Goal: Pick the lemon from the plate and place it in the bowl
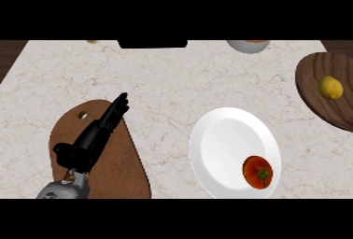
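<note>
The yellow lemon [330,87] lies on a dark wooden round dish [322,109] at the right edge of the counter, partly cut off by the view. No hand is near it. A white plate [224,140] sits at centre right and holds a red tomato [257,172] near its lower rim. My left hand [96,135] rests open at the lower left, fingers straight and pointing up and to the right, above a brown cutting board [127,172]. It holds nothing. My right hand does not show.
A small white bowl [247,45] stands at the counter's far edge, right of centre. A black object [152,44] sits at the far edge in the middle, with a small tan item [92,42] further left. Marbled counter lies between the board and the plate.
</note>
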